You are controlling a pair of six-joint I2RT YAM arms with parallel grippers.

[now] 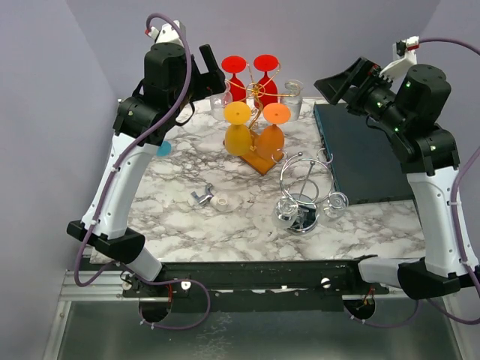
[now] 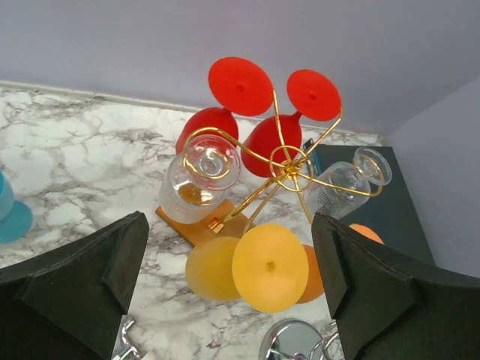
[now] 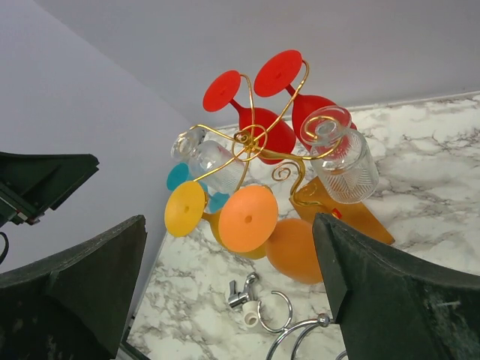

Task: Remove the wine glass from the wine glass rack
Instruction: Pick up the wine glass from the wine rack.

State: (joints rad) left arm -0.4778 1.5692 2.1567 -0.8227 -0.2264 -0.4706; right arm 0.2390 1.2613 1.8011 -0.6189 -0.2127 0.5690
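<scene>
Gold wire wine glass rack [image 1: 259, 91] is seen on an orange wedge-shaped base [image 1: 262, 159], toward the far middle of the white-and-grey marbled worktop [image 1: 187, 232]. Six glasses are hung bowl-down from its curled arms, feet uppermost. Two glossy red wine glasses [image 1: 235, 66] are at the back and two clear ribbed glasses [image 1: 294, 101] at the sides. A translucent yellow wine glass [image 1: 238, 127] and an orange wine glass [image 1: 274, 129] are in front. All are on the rack.

Left claw [image 1: 212, 73] is held in the air just left of the rack, its black wedge-shaped fingers [image 2: 112, 270] spread wide with nothing gripped. Right claw [image 1: 339, 82] is likewise spread wide and unloaded, right of the rack, near the far corner of a dark flat rectangular mat [image 1: 364, 154].

Bare marble is seen along the near-left. A chrome wire stand [image 1: 304, 191] on a round mirrored foot is set just in front-right of the rack. A small metal wing-shaped fitting [image 1: 201, 197] lies in front-left.
</scene>
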